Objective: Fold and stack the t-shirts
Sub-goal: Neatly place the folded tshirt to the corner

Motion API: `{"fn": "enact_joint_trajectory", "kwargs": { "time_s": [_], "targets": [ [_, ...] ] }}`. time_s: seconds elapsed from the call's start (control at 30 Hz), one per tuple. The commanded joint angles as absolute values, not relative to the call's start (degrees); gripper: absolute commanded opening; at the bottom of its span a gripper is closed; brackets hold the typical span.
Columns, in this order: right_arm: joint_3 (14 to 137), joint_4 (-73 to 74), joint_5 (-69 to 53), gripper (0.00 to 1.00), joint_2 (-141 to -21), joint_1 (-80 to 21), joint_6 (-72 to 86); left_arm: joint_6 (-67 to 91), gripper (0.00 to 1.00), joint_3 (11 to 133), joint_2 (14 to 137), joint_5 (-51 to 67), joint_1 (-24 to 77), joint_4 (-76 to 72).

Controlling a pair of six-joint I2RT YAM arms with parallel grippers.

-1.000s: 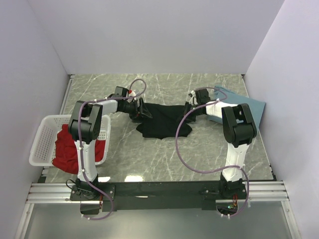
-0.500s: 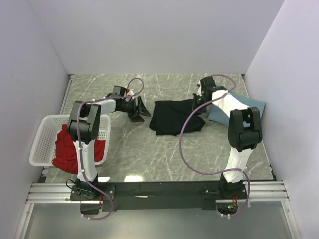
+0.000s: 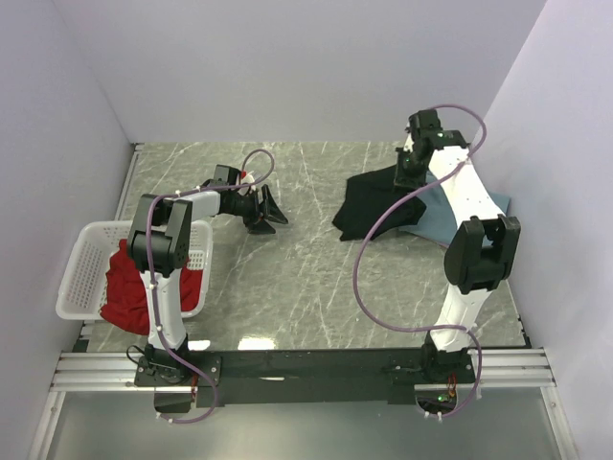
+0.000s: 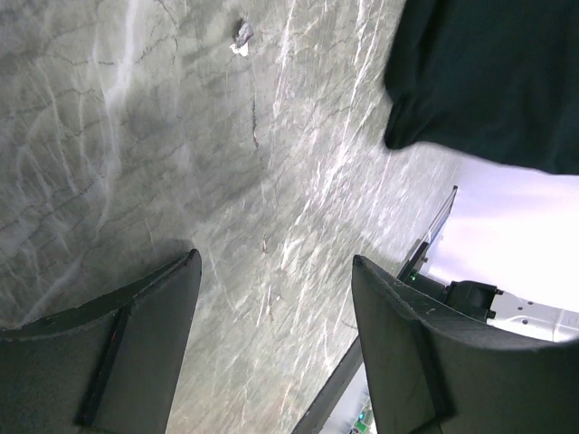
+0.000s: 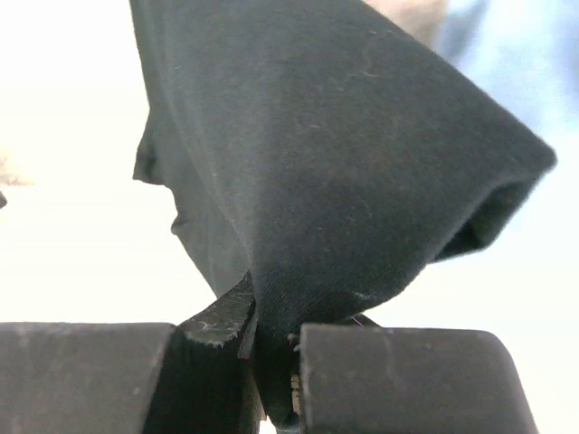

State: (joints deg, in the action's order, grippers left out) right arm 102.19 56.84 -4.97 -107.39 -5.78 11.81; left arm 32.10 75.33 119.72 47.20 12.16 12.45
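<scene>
Fingers of the right gripper are clamped narrow on a fold of the black t-shirt, whose cloth rises bunched from between the pads and fills most of the right wrist view. From above, the marble table carries that black t-shirt at far right, one end held up at the right gripper and the rest trailing down and left onto the stone, its right side lying against the dusty-blue t-shirt spread flat under the right arm. At near left, the red t-shirt is heaped in the white basket. The left gripper sits at far left of centre, its fingers spread wide and holding nothing, low over bare marble, well apart from the black cloth to its right. A small pale speck lies on the stone beyond them.
</scene>
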Motion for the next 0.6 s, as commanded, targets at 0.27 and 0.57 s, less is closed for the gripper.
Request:
{"fn": "enact_joint_trajectory", "kwargs": {
  "time_s": [0.27, 0.57],
  "targets": [
    [112.32, 65.57, 0.45, 0.00, -105.56, -0.35, 6.86, 30.67, 0.74, 74.80, 119.36, 47.11, 12.13, 11.69],
    [113.47, 65.48, -3.25, 0.00, -101.96, 3.95, 5.71, 30.85, 0.74, 74.09, 119.79, 47.46, 12.13, 10.99]
  ]
}}
